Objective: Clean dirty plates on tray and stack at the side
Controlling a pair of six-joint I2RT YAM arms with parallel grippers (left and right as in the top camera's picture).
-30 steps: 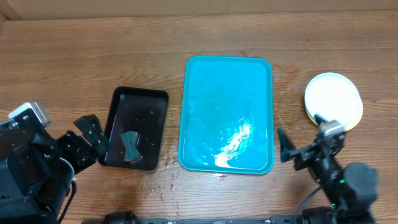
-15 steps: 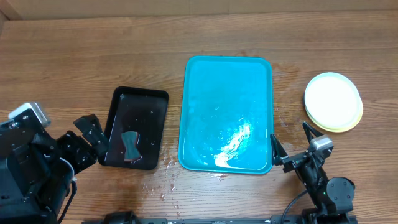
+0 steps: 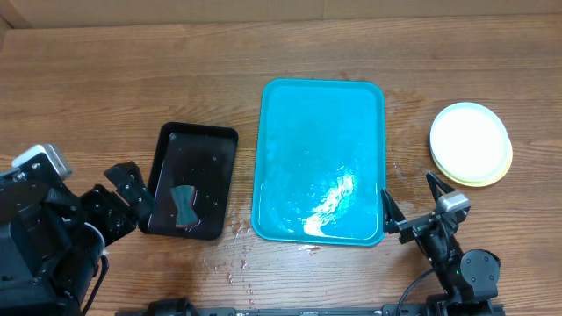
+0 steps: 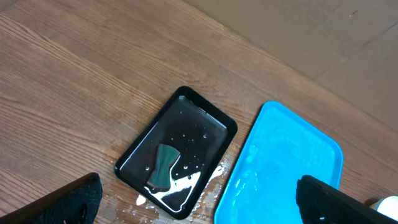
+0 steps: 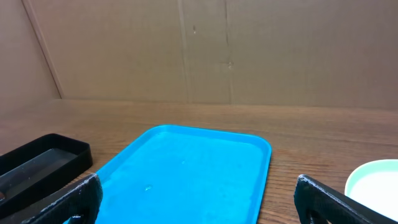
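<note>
The turquoise tray (image 3: 290, 114) lies wet and bare in the middle of the table; it also shows in the left wrist view (image 4: 292, 155) and the right wrist view (image 5: 186, 168). The plates (image 3: 470, 142) sit stacked on the wood to the tray's right, a pale mint-white one on top of a yellow-green one; an edge shows in the right wrist view (image 5: 376, 186). My left gripper (image 3: 130, 195) is open and empty at the left front. My right gripper (image 3: 411, 209) is open and empty near the tray's front right corner, below the stack.
A small black tray (image 3: 189, 180) with water and a dark teal sponge (image 3: 183, 205) stands left of the turquoise tray. Water drops (image 3: 237, 233) lie on the wood at its front. A cardboard wall (image 5: 199, 50) closes the back.
A second ago my right arm was close below the plate stack; it has drawn back toward the front edge and lowered. It has stayed still for the last half second. The left arm has not moved.
</note>
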